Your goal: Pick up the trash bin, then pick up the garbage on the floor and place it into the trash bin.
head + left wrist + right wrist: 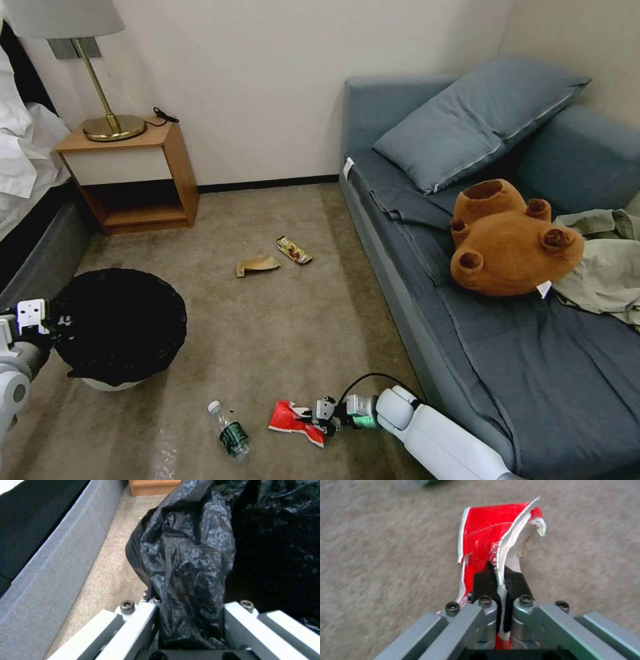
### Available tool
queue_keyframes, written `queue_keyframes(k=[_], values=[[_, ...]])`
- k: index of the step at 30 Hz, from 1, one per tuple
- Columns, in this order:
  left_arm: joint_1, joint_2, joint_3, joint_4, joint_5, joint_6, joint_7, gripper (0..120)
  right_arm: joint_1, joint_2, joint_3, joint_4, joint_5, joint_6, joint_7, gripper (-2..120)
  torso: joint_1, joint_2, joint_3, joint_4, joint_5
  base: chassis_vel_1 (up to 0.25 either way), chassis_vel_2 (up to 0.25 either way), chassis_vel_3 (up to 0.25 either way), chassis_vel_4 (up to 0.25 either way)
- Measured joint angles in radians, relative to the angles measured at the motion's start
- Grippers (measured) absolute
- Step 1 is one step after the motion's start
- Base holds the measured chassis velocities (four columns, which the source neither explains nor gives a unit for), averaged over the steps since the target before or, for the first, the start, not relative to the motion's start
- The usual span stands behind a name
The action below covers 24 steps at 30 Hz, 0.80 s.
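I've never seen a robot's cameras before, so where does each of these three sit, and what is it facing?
Head: high up, looking down at the carpet; both arms show.
Left wrist: behind the left gripper, clamped on the trash bin liner.
Right wrist: behind the right gripper, pinching the red snack packet.
Shared: head view also shows the bin, packet, both grippers.

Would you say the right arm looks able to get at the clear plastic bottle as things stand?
Probably not yet: the bottle lies on open carpet beside the right gripper, but its jaws are shut on the red snack packet.
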Motion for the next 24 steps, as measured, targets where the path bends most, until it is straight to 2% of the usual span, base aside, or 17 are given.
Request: queue_keyframes(k=[6, 10, 16, 17, 19, 20, 24], values=[[0.004, -0.003, 0.001, -0.010, 0.001, -0.005, 0.008, 4, 0.022, -0.015, 0.023, 0.053, 0.021, -0.006, 0.002, 1, 0.000, 0.000, 0.000, 0.0001, 0.0001, 0.000, 0.000, 0.000, 0.000], [0.009, -0.004, 0.010, -0.026, -0.003, -0.012, 0.039, 4, 0.084, -0.040, 0.042, 0.123, 0.046, -0.014, 0.005, 1, 0.000, 0.000, 0.000, 0.0000, 0.0000, 0.000, 0.000, 0.000, 0.000], [0.002, -0.007, 0.034, -0.048, -0.010, -0.015, 0.049, 4, 0.264, -0.114, -0.022, 0.284, 0.198, -0.085, 0.019, 1, 0.000, 0.000, 0.000, -0.0002, 0.0000, 0.000, 0.000, 0.000, 0.000], [0.002, -0.007, 0.034, -0.048, -0.010, -0.015, 0.049, 4, 0.264, -0.114, -0.022, 0.284, 0.198, -0.085, 0.019, 1, 0.000, 0.000, 0.000, -0.0002, 0.0000, 0.000, 0.000, 0.000, 0.000], [-0.001, -0.017, 0.043, -0.052, -0.008, -0.022, 0.055, 4, 0.371, -0.126, -0.078, 0.332, 0.267, -0.118, 0.022, 1, 0.000, 0.000, 0.000, -0.0001, 0.0001, 0.000, 0.000, 0.000, 0.000], [-0.001, -0.017, 0.043, -0.052, -0.008, -0.022, 0.055, 4, 0.371, -0.126, -0.078, 0.332, 0.267, -0.118, 0.022, 1, 0.000, 0.000, 0.000, -0.0001, 0.0001, 0.000, 0.000, 0.000, 0.000], [-0.001, -0.026, 0.052, -0.060, -0.002, -0.030, 0.067, 4, 0.520, -0.102, -0.164, 0.371, 0.366, -0.153, 0.034, 1, 0.000, 0.000, 0.000, 0.0001, -0.0002, 0.000, 0.000, 0.000, 0.000]])
